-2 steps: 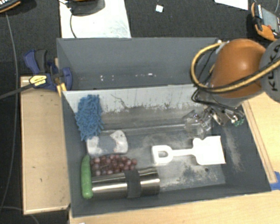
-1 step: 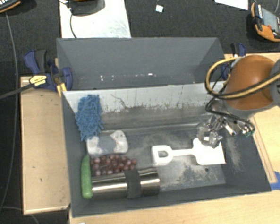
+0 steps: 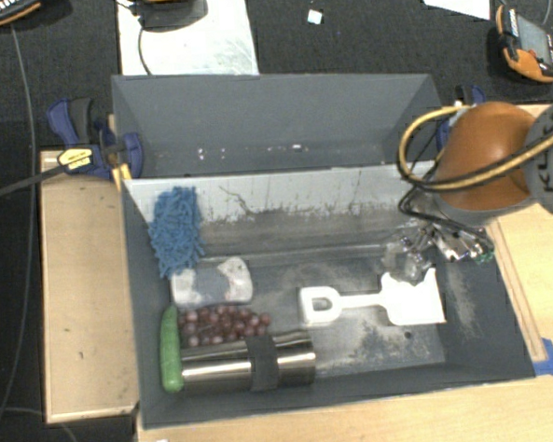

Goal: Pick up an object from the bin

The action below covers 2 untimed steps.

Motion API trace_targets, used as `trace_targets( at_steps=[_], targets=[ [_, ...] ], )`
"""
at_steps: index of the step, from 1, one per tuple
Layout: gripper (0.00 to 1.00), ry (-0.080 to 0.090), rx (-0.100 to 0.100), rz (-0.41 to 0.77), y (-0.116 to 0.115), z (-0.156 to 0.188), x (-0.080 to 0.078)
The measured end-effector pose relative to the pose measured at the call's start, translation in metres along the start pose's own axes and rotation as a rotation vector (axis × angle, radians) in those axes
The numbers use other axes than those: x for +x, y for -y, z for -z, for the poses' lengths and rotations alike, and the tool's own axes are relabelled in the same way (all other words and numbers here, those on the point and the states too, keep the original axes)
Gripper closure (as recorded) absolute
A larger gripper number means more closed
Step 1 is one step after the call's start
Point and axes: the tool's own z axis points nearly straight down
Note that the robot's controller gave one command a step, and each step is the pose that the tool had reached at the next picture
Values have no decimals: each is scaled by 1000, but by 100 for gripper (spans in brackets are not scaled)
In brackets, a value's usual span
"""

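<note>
Inside grey bin [image 3: 378,347], white spatula [image 3: 375,305] by pincer [image 3: 413,260], blue cloth [image 3: 176,229] far left

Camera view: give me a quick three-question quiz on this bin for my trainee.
1. True or false: the gripper hangs over the wide end of the flat white plastic spatula.
2. What lies in the back left corner of the grey metal bin? A) fuzzy blue cloth B) the spatula C) shiny metal cylinder with a black band
3. Name the cluster lying just behind the cylinder.
Key: 1 true; 2 A; 3 the bunch of dark red grapes.
</note>
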Motion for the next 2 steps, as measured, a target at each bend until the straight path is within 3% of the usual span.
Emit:
trace_targets(
  at_steps=[1, 2],
  targets=[
    [100, -5, 1, 70, 14, 20, 7],
    [100, 0, -4, 336, 16, -29, 36]
  ],
)
